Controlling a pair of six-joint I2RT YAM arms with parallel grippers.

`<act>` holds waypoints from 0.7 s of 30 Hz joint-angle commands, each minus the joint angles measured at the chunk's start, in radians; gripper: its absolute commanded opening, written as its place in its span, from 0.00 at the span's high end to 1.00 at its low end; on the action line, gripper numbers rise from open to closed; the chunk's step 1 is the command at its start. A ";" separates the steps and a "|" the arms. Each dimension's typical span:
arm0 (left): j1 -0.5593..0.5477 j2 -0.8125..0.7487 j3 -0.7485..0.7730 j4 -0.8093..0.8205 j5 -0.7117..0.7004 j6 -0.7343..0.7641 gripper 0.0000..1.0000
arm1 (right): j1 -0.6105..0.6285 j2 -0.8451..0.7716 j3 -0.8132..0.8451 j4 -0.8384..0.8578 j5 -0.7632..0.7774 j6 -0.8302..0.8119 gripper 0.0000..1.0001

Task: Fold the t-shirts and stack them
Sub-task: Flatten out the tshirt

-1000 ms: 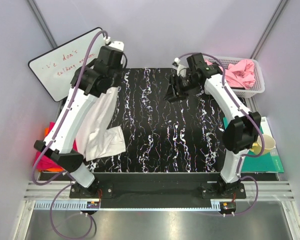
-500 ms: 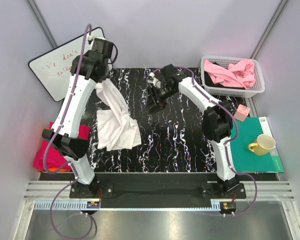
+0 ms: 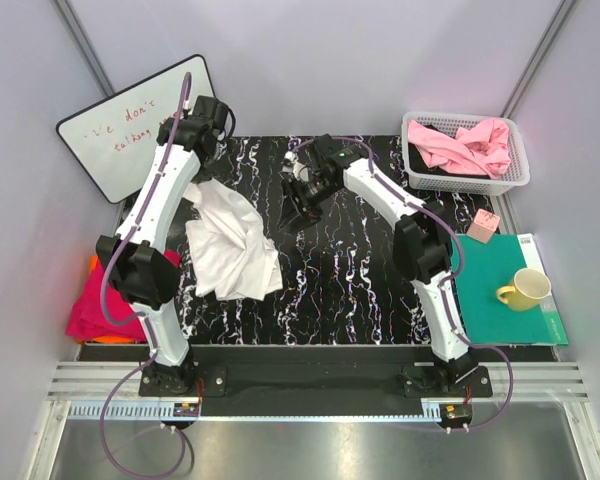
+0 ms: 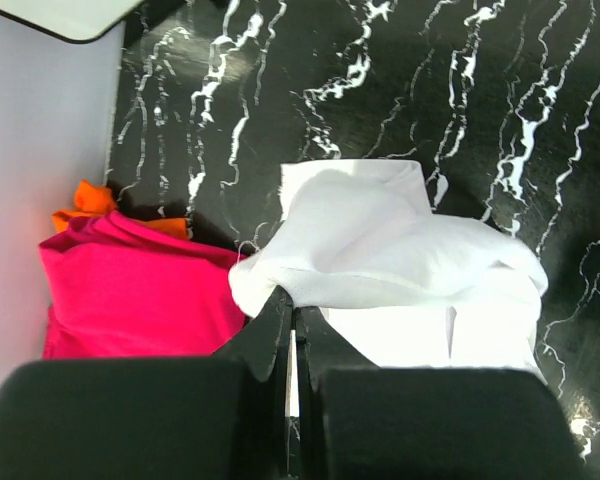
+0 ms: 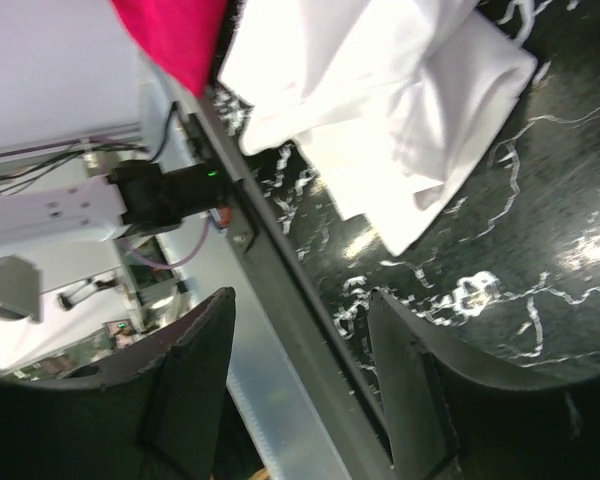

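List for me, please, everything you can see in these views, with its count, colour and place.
table: one, black with white veins, centre
white t-shirt: one, white, crumpled on the table's left part
magenta-red t-shirt: one, magenta-red, at the table's left edge
orange t-shirt: one, orange, at the magenta-red one's edge
basket: one, white mesh, far right
pink t-shirt: one seen, pink, in the basket
whiteboard: one, white, far left
mat: one, teal, on the table's right part
mug: one, yellow, on the mat
small box: one, pink, at the mat's far corner
left claw: one, black, shut on the white t-shirt
right claw: one, black, open and empty over the table's far middle
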 commanded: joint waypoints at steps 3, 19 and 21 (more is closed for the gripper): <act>0.008 -0.013 0.003 0.054 0.053 -0.006 1.00 | 0.056 0.036 -0.026 0.060 0.177 -0.047 0.36; 0.034 -0.006 0.003 0.070 0.096 0.032 1.00 | 0.100 0.195 0.022 0.131 0.235 0.014 0.37; 0.037 -0.009 -0.007 0.074 0.102 0.032 1.00 | 0.102 0.211 0.051 0.130 0.225 0.023 0.37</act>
